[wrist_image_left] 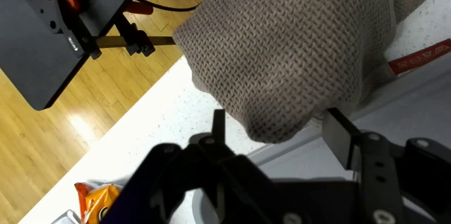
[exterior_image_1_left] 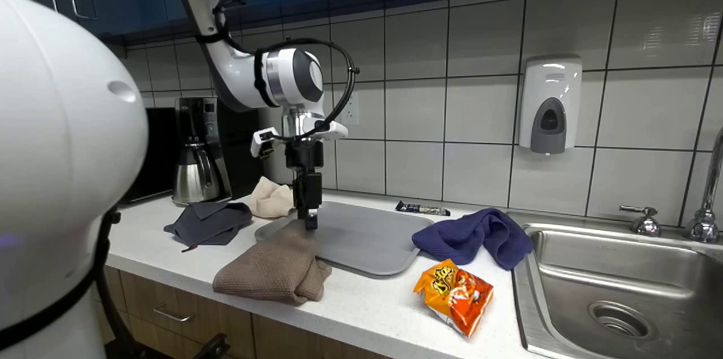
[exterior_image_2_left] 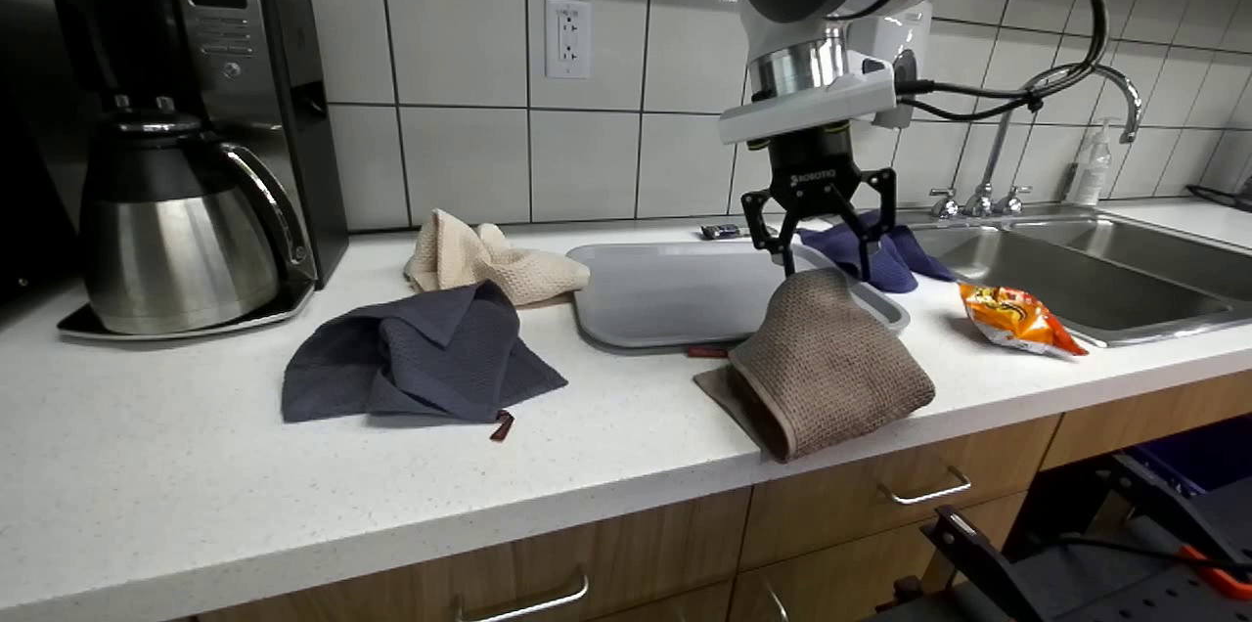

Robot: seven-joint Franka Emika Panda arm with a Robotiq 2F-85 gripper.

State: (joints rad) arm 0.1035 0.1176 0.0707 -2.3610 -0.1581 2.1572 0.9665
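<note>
- My gripper [exterior_image_2_left: 827, 275] points down with its fingers spread, one either side of the raised peak of the brown cloth [exterior_image_2_left: 831, 358]; whether they touch it, I cannot tell.
- That cloth sits at six o'clock from me in an exterior view, on the counter [exterior_image_2_left: 196, 466] by its front edge.
- Around nine there, the grey tray [exterior_image_2_left: 665, 294].
- At two, a purple cloth [exterior_image_2_left: 895, 265]; at three, an orange snack packet [exterior_image_2_left: 1017, 317].
- Beyond the tray, toward nine, a cream cloth [exterior_image_2_left: 499, 262] and a dark grey cloth [exterior_image_2_left: 421, 353], then the coffee maker [exterior_image_2_left: 201, 153].
</note>
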